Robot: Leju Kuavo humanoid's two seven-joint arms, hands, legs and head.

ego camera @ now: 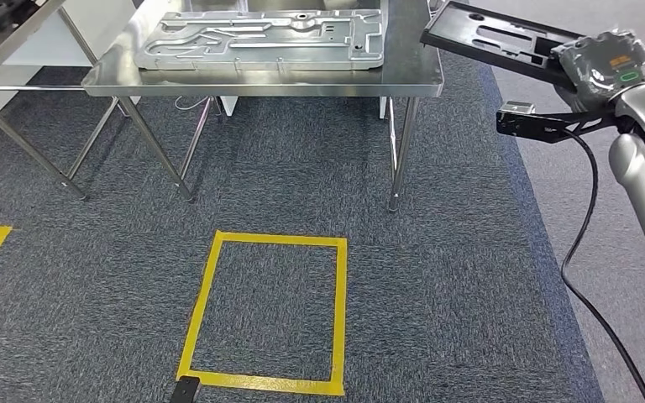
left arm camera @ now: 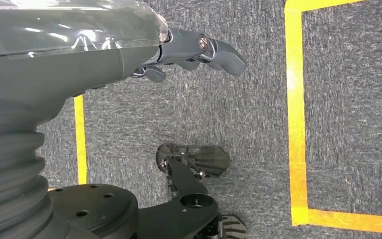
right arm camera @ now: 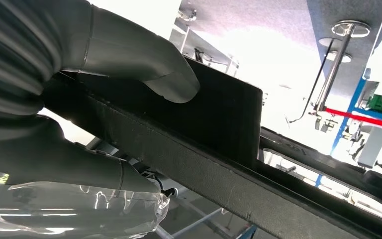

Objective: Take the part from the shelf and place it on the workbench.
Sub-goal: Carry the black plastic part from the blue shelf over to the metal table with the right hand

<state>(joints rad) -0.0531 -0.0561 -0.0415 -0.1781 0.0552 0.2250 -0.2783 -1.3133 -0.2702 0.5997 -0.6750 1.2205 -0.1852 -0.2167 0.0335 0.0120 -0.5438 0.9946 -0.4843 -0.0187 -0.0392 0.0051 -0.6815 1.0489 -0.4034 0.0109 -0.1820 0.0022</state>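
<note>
Gripping a long black part (ego camera: 504, 38) near its middle, the right hand (ego camera: 609, 67) holds it raised just past the right corner of the bench (ego camera: 260, 80), its far end reaching over the bench edge. The right wrist view shows the thumb (right arm camera: 164, 74) pressed on the underside of the part, with the other fingers on top. The left hand (left arm camera: 194, 52) hangs over the carpet (ego camera: 302, 168), holding nothing, its fingers loosely curled rather than spread. A silver stamped panel (ego camera: 260, 38) already lies on the bench and takes up most of its top. That is the main risk, as I judge it: little bare steel is left, so the part may come down on the panel or hang off the edge and tip. Because the hold is near the middle only, a long free end could sag or twist in the fingers and catch the bench rim on the way in. A cable (ego camera: 592, 218) hangs from the right arm and could snag. A yellow tape square (ego camera: 269, 315) marks the floor in front.
</note>
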